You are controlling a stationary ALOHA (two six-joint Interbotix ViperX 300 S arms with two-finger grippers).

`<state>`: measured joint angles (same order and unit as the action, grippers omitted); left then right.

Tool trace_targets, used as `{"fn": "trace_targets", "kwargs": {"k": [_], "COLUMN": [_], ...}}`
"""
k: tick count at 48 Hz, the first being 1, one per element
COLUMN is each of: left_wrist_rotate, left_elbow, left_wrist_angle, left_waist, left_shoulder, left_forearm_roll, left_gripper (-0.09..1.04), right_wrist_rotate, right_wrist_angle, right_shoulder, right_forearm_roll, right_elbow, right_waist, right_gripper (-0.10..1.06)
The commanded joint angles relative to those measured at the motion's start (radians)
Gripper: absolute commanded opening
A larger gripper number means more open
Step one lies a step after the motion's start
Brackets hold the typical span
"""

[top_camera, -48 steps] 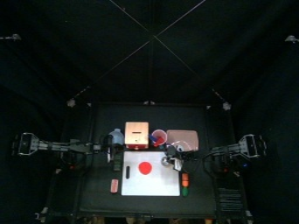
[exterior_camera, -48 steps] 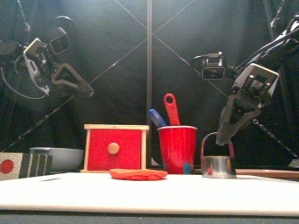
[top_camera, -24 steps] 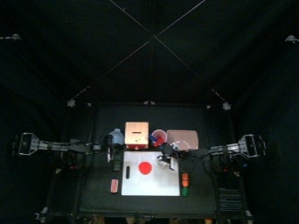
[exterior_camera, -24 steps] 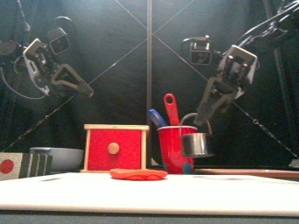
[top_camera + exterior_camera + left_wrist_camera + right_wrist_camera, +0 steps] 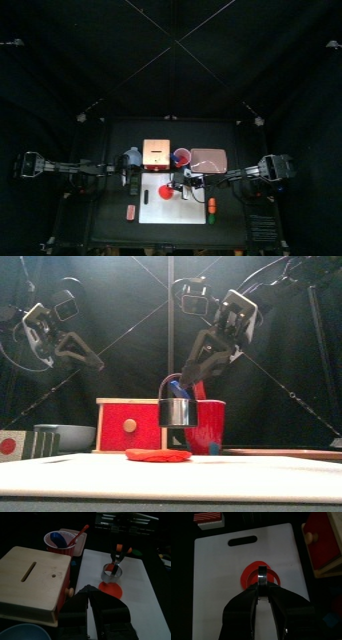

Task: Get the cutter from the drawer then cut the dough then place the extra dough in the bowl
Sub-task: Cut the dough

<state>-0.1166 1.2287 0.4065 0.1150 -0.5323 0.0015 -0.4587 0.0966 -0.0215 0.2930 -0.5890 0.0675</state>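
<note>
A white cutting board [image 5: 171, 478] fills the table's front, with the flat red dough [image 5: 158, 455] lying on it. Directly above the dough, clear of it, the round metal cutter [image 5: 177, 411] hangs in the air. Its wire handle is pinched between the closed jaws of the right gripper [image 5: 187, 380], whose arm reaches in past the middle of the table. Behind the board stands the wooden box [image 5: 132, 424], its red drawer front facing the room. Just beside it on the right is the red cup [image 5: 211, 421], holding the blue and red utensils. The blue-grey bowl [image 5: 74, 435] sits low at the box's left. The left gripper [image 5: 88, 354] hangs high at the left, jaws together and holding nothing.
</note>
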Motion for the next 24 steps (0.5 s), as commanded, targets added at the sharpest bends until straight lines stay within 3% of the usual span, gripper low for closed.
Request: {"fn": "trace_targets", "kwargs": {"k": [1, 24], "left_wrist_rotate": [0.000, 0.000], "left_elbow": [-0.011, -0.011], "left_wrist_angle": [0.009, 0.008], "left_waist": [-0.006, -0.006], "left_shoulder": [0.000, -0.002], "left_forearm_roll": [0.000, -0.002], "left_gripper": [0.44, 0.44], "right_wrist_rotate": [0.002, -0.002], "right_wrist_angle": [-0.008, -0.005], "right_shoulder": [-0.014, -0.044], "right_forearm_roll": [0.003, 0.017], "right_elbow": [0.046, 0.072], "right_waist": [0.006, 0.011], "right_gripper": [0.61, 0.61]}}
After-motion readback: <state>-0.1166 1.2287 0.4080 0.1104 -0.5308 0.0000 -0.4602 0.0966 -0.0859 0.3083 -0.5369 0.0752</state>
